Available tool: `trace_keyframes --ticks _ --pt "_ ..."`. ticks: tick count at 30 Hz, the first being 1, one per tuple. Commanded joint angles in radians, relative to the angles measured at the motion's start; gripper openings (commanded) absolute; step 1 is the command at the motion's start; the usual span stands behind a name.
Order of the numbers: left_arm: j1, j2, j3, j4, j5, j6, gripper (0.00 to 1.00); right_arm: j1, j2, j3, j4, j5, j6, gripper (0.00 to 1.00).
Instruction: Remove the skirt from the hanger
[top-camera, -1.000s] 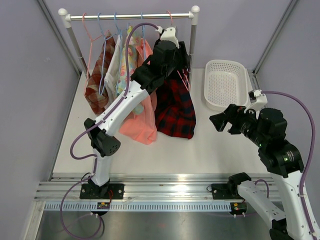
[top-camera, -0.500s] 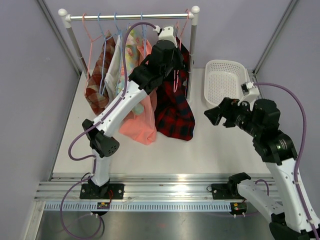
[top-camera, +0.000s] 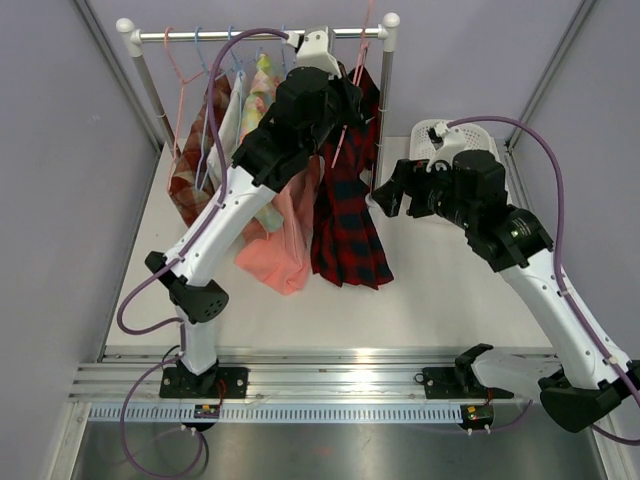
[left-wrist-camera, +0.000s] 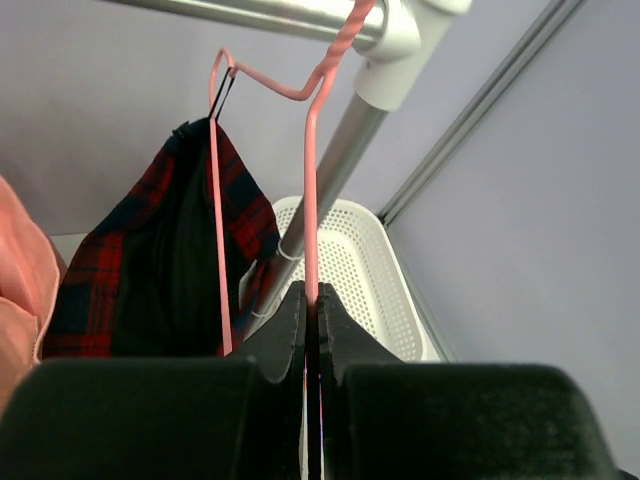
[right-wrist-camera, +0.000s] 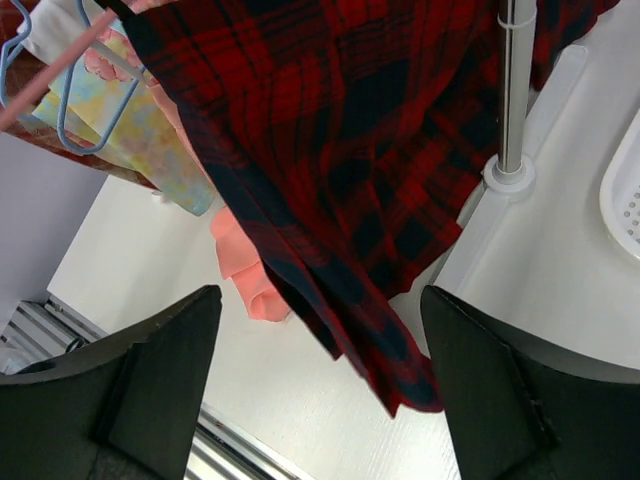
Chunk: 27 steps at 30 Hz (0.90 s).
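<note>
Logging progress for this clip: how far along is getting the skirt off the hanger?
Done: the left gripper is shut on the pink hanger, on the wire below its hook. In hand: the open right gripper is close to the red plaid skirt but not gripping it. Left: the skirt still hangs from the hanger, whose hook is lifted off the rail, so pulling it free remains.

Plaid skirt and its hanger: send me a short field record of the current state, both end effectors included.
skirt: red plaid skirt hanging from pink hanger, not yet removed
hanger: lifted off rail
left end effector: shut on the hanger's wire
right end effector: open, empty, facing the skirt, not touching it
basket: white basket, right of the skirt
</note>
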Motion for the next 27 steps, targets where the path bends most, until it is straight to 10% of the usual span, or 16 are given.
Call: trace_keyframes --ticks 1,8,21,24,27 --pt "0.007 -0.101 0.025 0.163 -0.046 -0.002 0.0 0.017 -0.069 -0.038 0.047 0.041 0.013 0.89" --pt "0.004 -0.272 -0.271 0.321 -0.103 -0.148 0.0 0.22 -0.094 -0.054 0.076 0.126 -0.013 0.99" --pt "-0.027 -0.294 -0.232 0.268 -0.092 -0.174 0.0 0.389 0.144 -0.057 0.329 0.484 -0.048 0.99" --pt "-0.027 -0.327 -0.27 0.272 -0.092 -0.18 0.0 0.389 0.173 -0.049 0.367 0.513 -0.047 0.75" --pt "-0.027 -0.347 -0.305 0.273 -0.102 -0.175 0.0 0.389 0.182 -0.018 0.36 0.489 -0.034 0.06"
